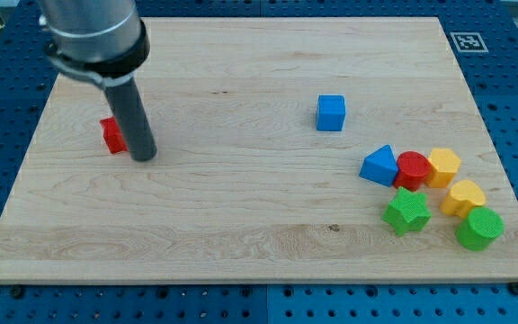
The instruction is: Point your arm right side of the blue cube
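Toward the view's left, on the pale wooden board (241, 207), my tip (145, 157) rests just beside a small red block (111, 135) whose shape I cannot make out, since the dark rod hides part of it. The blue plastic cube (331, 112), the thing the task names, stands alone near the board's middle, a little toward the view's top and right, well apart from my tip. Its right-hand side looks open, with bare wood between it and the cluster near the view's lower right: a blue triangular block (379, 166), a red cylinder (412, 168), a yellow hexagonal block (443, 166), a yellow heart-shaped block (464, 195), a green star-shaped block (406, 212) and a green cylinder (479, 228). The main risk, as I judge it, is a straight run across the board: a direct line to the cube's right side passes through the cube itself and would shove it along. Swinging too low around it could instead clip the blue triangular block. Dragging the red block at the start is also possible. The rod stands nearly upright from the grey wrist housing at the view's upper left. No pincer exists on this rig, so nothing opens, closes or grips.
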`<move>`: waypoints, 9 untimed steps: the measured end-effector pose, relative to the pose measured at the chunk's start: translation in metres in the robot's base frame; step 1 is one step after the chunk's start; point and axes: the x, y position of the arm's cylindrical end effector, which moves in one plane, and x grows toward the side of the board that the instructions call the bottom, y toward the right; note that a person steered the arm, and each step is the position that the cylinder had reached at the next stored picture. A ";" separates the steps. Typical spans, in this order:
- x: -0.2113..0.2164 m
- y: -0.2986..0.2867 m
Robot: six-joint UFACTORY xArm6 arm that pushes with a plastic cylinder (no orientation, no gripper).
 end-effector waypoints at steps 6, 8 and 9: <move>0.007 -0.015; 0.001 0.077; -0.008 0.126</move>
